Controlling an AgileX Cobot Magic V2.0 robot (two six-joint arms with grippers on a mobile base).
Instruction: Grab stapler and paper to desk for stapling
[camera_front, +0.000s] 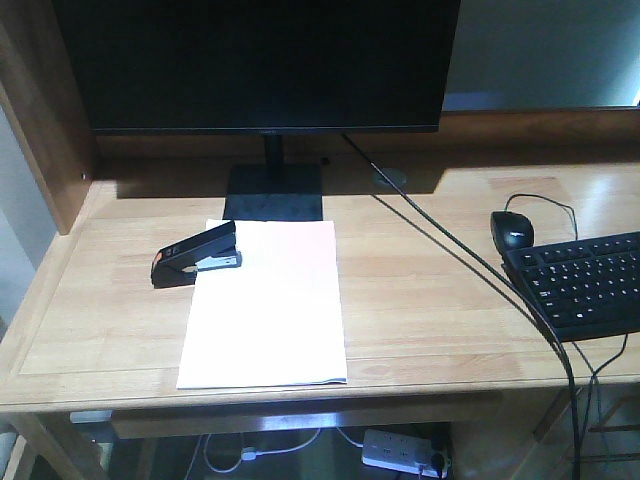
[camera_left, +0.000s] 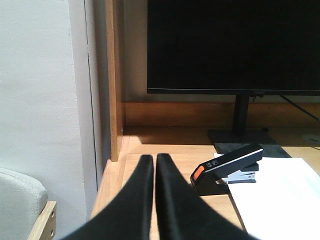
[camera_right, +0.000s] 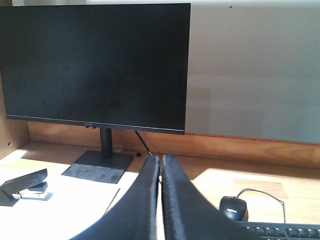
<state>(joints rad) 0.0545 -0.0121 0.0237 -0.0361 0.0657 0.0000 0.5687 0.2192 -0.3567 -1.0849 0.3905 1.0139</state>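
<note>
The paper (camera_front: 270, 305) lies flat on the desk (camera_front: 430, 300), in front of the monitor stand. The black stapler (camera_front: 196, 254) with its orange patch straddles the paper's upper left corner, its arm raised at an angle. In the left wrist view the stapler (camera_left: 227, 166) and paper (camera_left: 277, 197) lie ahead and to the right of my left gripper (camera_left: 154, 159), which is shut with nothing in it. My right gripper (camera_right: 161, 159) is also shut and empty, above the desk right of the paper (camera_right: 65, 207); the stapler (camera_right: 22, 186) shows at far left. Neither gripper appears in the front view.
A black monitor (camera_front: 260, 62) on a stand (camera_front: 274, 190) stands at the back. A black mouse (camera_front: 512, 230) and keyboard (camera_front: 585, 282) lie at the right, with cables (camera_front: 470, 260) running across the desk. A wooden side panel (camera_front: 45, 130) borders the left.
</note>
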